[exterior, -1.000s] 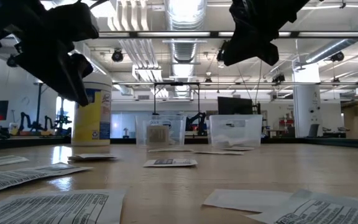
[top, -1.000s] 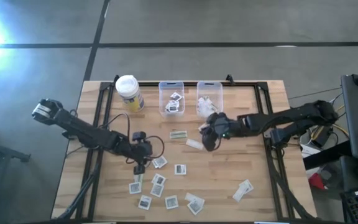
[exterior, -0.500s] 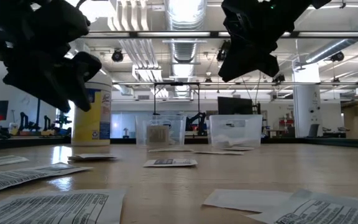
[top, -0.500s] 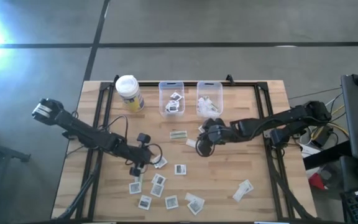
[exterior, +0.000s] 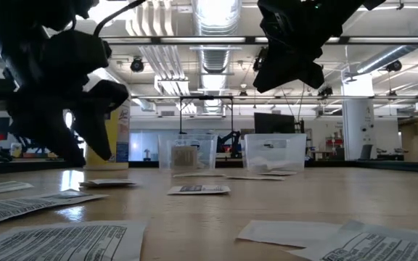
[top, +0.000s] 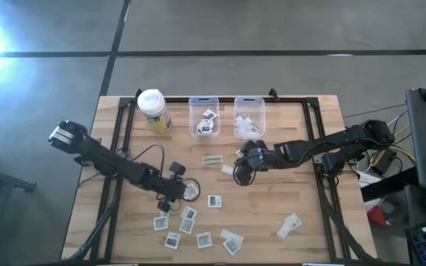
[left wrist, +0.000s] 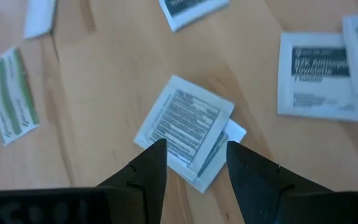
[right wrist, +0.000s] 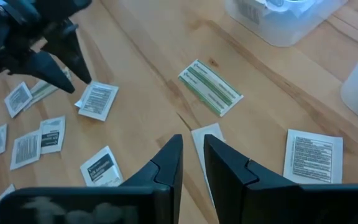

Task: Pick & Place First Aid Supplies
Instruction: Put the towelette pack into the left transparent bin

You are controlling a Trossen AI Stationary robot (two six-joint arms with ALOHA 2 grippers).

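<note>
— Wooden table (top: 302,185), item one?
— My left gripper (left wrist: 191,163), fingers parted, empty, over a square packet (left wrist: 185,127).
— Item two?
— My right gripper (right wrist: 192,155), fingers slightly apart, empty, above a white strip (top: 228,171) near the bins (top: 204,116).

Overhead, table-level, two wrist views

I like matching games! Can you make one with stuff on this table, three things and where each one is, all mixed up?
Things:
1. yellow container
2. green-striped strip
3. left tool

Places:
A. over a square packet, fingers apart
B. table's far edge, left of both clear bins
C. flat on the wood, just in front of the bins

Pairs: 1-B, 2-C, 3-A
</note>
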